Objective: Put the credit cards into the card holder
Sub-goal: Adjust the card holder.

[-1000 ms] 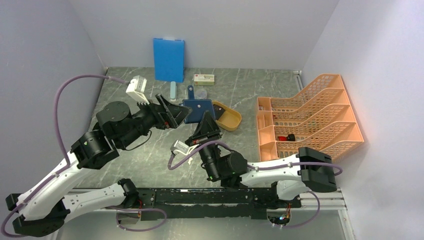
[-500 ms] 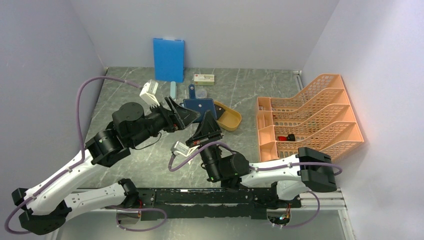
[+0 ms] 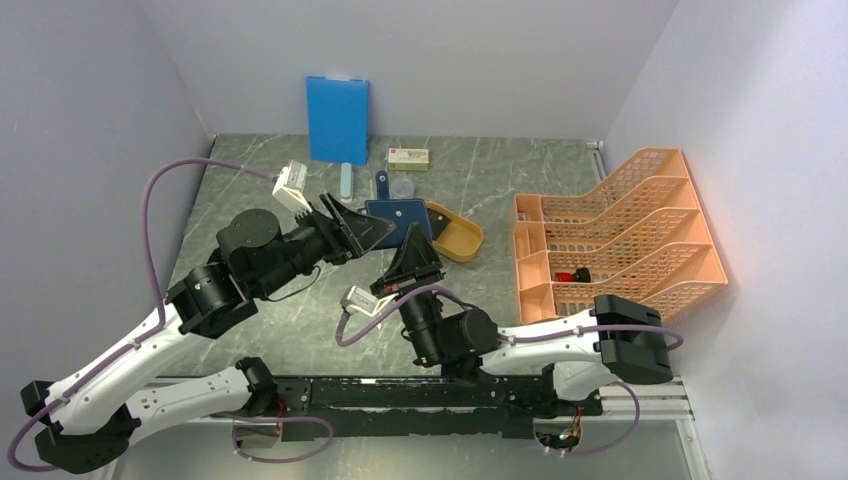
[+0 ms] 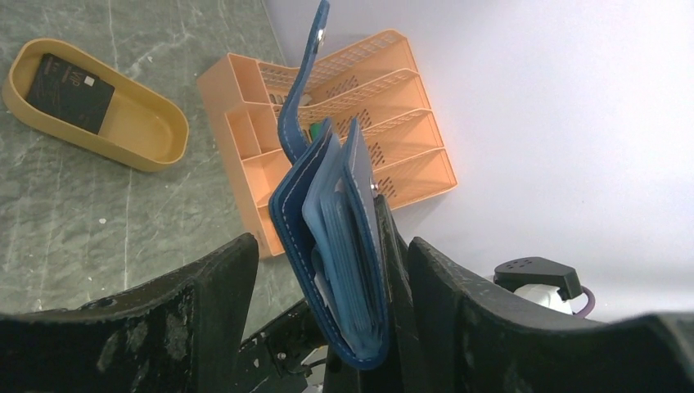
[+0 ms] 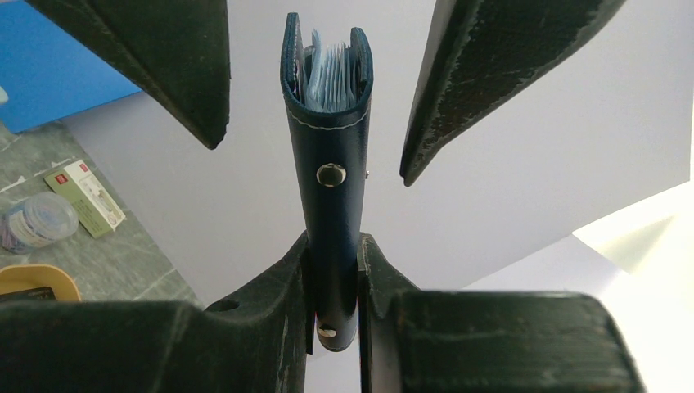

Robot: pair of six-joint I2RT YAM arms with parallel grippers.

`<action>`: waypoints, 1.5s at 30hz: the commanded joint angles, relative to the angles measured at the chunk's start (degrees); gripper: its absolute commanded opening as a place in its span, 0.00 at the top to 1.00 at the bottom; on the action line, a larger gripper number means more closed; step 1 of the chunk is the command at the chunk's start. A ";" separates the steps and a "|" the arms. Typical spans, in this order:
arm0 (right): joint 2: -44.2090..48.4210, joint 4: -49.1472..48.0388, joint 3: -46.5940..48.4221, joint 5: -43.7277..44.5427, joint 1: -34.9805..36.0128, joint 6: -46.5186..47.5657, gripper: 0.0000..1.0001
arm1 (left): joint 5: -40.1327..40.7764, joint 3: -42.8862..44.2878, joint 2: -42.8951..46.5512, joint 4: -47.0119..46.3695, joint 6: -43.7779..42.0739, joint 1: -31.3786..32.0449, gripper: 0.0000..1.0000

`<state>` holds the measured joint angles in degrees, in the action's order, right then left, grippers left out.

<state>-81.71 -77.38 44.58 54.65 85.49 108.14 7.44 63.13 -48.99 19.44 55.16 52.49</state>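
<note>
The dark navy card holder point(image 3: 400, 215) is held upright above the table, its lighter blue pockets showing in the left wrist view point(image 4: 340, 246). My right gripper point(image 3: 413, 248) is shut on its lower edge point(image 5: 331, 164), fingers pressed to both sides. My left gripper point(image 3: 358, 222) is open, with one finger point(image 5: 164, 65) on each side of the holder's top and apart from it. The clasp tab point(image 4: 307, 74) sticks up. A black card point(image 4: 69, 92) lies in the yellow-orange oval tray point(image 4: 155, 139).
An orange mesh file rack point(image 3: 620, 240) stands at the right. A bright blue board point(image 3: 337, 118) leans on the back wall. A small box point(image 3: 408, 157), a clear round container point(image 3: 401, 188) and a slim light-blue item point(image 3: 345, 180) lie at the back.
My left gripper moved right toward the card holder, then eased slightly back; its cable shifted. My right gripper has kept its hold, nearly still.
</note>
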 commanded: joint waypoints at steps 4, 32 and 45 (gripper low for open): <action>-0.39 -6.17 1.59 -0.65 0.59 0.78 1.00 | 1.04 -0.45 0.02 -2.98 0.41 0.07 0.38; 17.07 101.80 23.78 -19.69 6.48 -94.49 0.00 | 11.19 3.96 7.39 11.46 -18.65 0.07 0.95; 35.98 87.02 14.78 -69.50 -21.55 -121.84 0.05 | -28.75 1.15 15.30 13.81 -32.72 0.06 0.95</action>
<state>-46.33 14.85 62.04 5.78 68.51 -0.84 -6.07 65.14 -36.12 34.92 26.48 52.69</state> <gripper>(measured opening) 0.975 0.202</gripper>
